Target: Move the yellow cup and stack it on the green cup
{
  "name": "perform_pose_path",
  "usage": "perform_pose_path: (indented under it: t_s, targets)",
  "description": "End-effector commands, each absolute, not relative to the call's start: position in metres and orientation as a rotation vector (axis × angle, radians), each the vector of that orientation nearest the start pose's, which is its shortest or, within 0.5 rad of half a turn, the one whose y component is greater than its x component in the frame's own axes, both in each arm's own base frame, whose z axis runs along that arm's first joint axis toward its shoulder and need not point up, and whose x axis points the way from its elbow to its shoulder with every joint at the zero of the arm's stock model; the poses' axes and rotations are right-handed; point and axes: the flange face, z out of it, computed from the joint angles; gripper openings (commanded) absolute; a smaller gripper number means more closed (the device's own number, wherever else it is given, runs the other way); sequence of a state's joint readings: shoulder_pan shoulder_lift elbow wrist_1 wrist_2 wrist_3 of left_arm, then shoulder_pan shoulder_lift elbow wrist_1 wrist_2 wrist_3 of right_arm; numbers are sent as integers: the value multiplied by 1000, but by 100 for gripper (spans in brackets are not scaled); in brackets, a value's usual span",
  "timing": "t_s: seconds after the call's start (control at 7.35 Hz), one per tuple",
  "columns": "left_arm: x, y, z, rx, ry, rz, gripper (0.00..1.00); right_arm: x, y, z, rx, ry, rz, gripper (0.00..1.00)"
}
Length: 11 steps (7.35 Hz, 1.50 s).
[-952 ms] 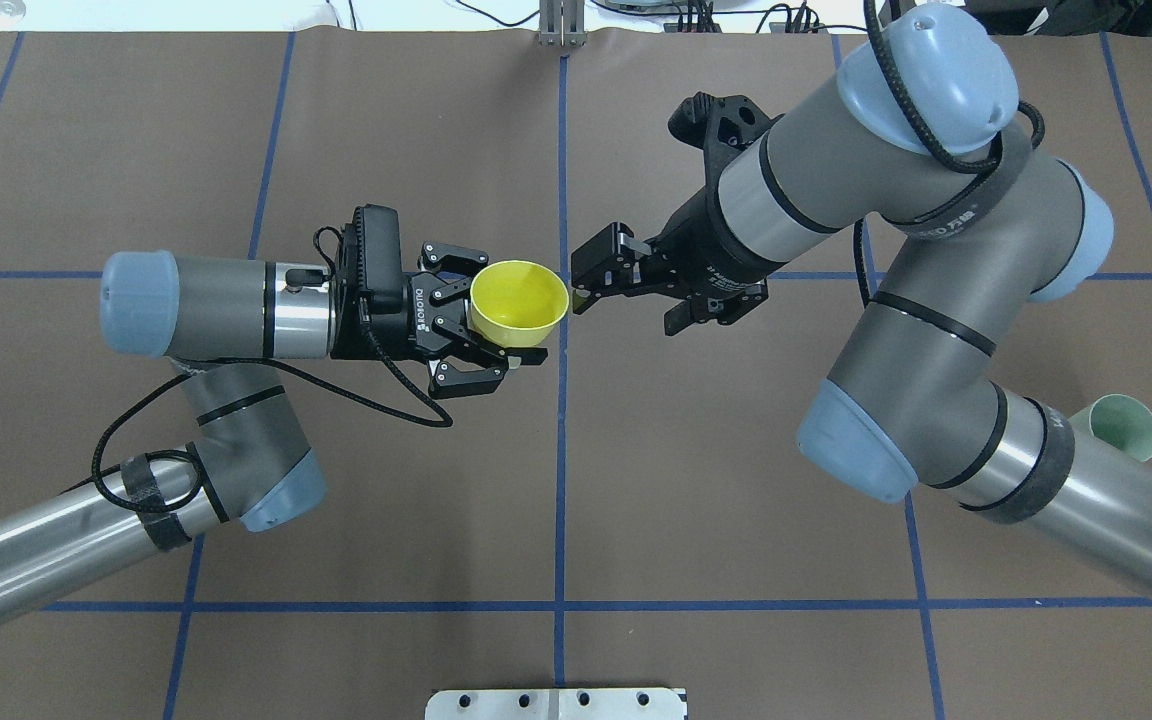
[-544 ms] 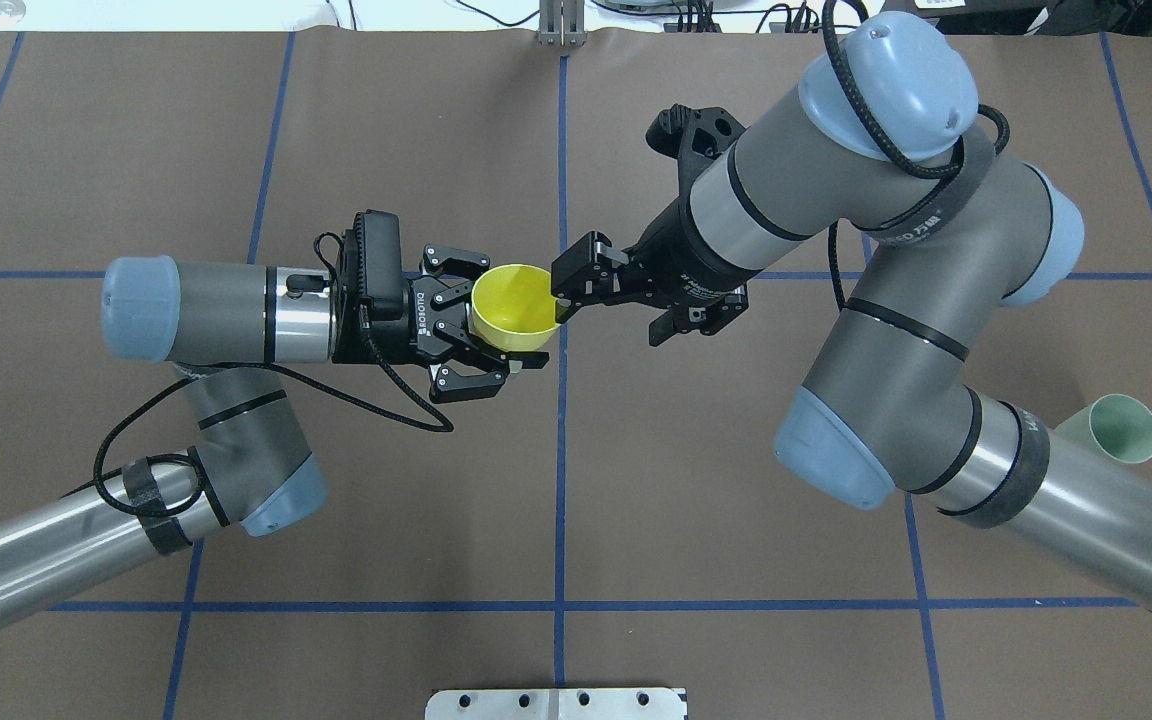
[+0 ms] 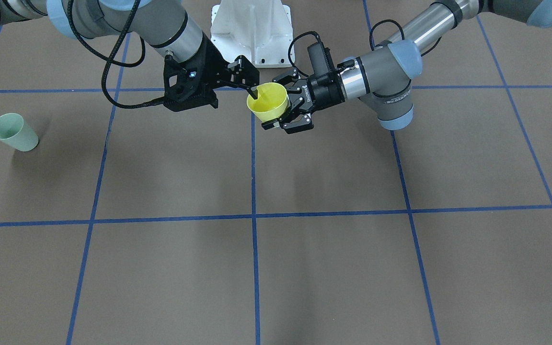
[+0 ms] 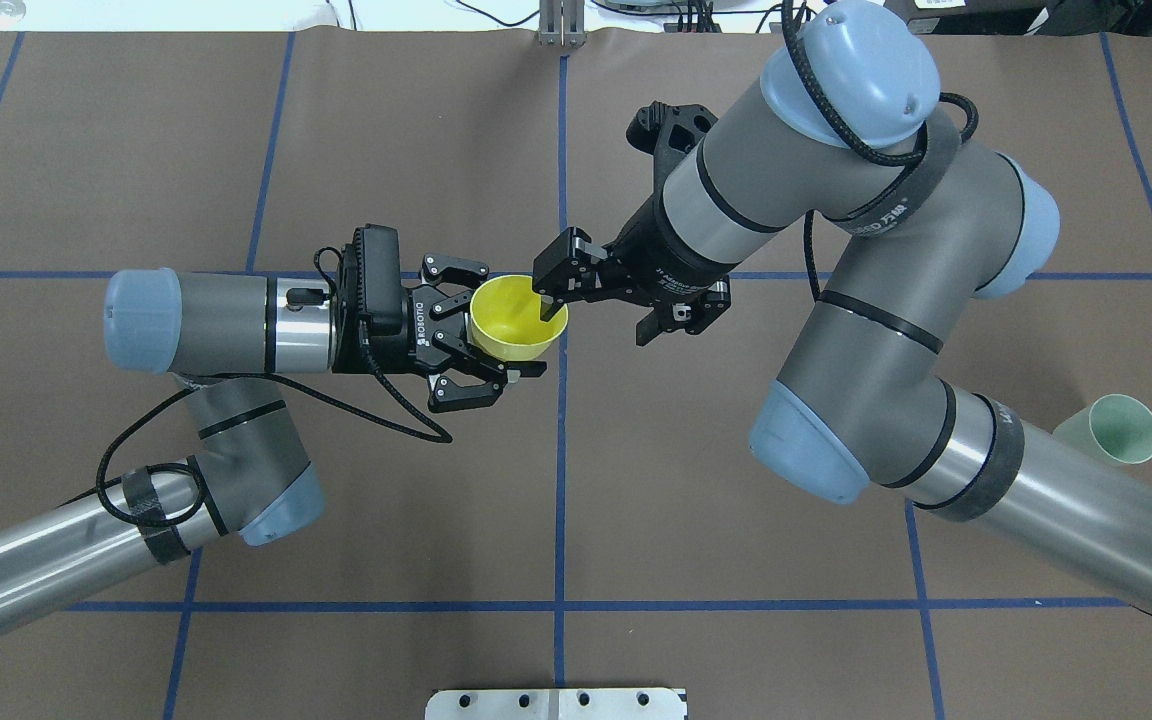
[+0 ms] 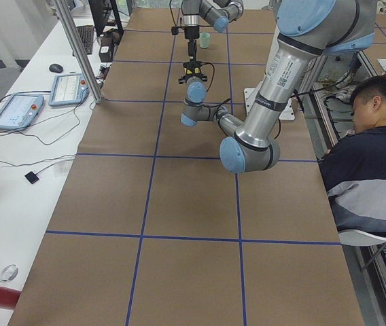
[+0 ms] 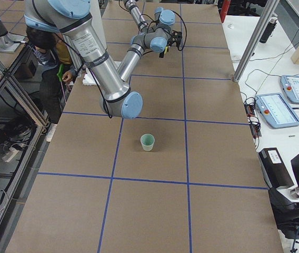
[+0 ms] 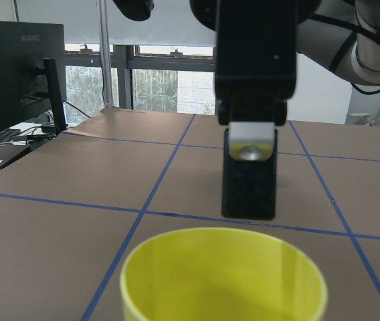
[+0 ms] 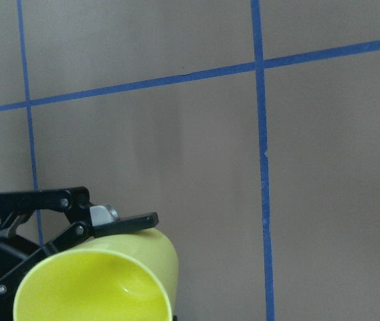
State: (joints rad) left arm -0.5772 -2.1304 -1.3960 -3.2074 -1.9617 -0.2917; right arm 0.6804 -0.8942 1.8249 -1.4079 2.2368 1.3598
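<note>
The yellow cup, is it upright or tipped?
Upright: the yellow cup has its mouth facing up, held in the left end effector.

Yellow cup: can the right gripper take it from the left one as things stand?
Probably yes. The left gripper holds the yellow cup upright by its side, which leaves the rim bare on the side facing the right gripper. That gripper looks open, with one finger at the rim and nothing between them.
</note>
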Motion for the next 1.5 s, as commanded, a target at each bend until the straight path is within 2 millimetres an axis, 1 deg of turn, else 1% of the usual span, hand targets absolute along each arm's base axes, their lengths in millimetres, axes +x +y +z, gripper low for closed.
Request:
perform_pose_path:
  t_s: [0.0,0.14,0.41,0.54,0.68,0.82,0.95,1.09,1.22,1.36]
  targets:
    - [476,-420,241,1525,1459,818,20,-443,-442,127,-81,-1189,50,100]
    - [483,-414,239,1524,1466,813,20,-446,-440,123,-85,-1184,47,100]
    - [483,-413,237,1527,1468,812,20,-455,-435,122,-80,-1169,48,99]
    - [482,-412,237,1529,1469,814,20,-456,-434,123,-79,-1157,56,94]
    - [483,-412,238,1529,1470,814,21,-455,-434,122,-77,-1154,58,65]
    - [483,-412,238,1529,1470,814,22,-453,-433,121,-76,-1157,57,19]
    - [483,-412,238,1528,1470,815,25,-452,-433,118,-70,-1162,55,0]
    - [483,-412,238,1534,1474,812,30,-453,-432,115,-69,-1165,51,0]
    - [482,-411,238,1537,1476,812,52,-452,-433,114,-67,-1167,52,0]
    - [483,-411,237,1533,1480,812,86,-452,-433,113,-62,-1167,54,0]
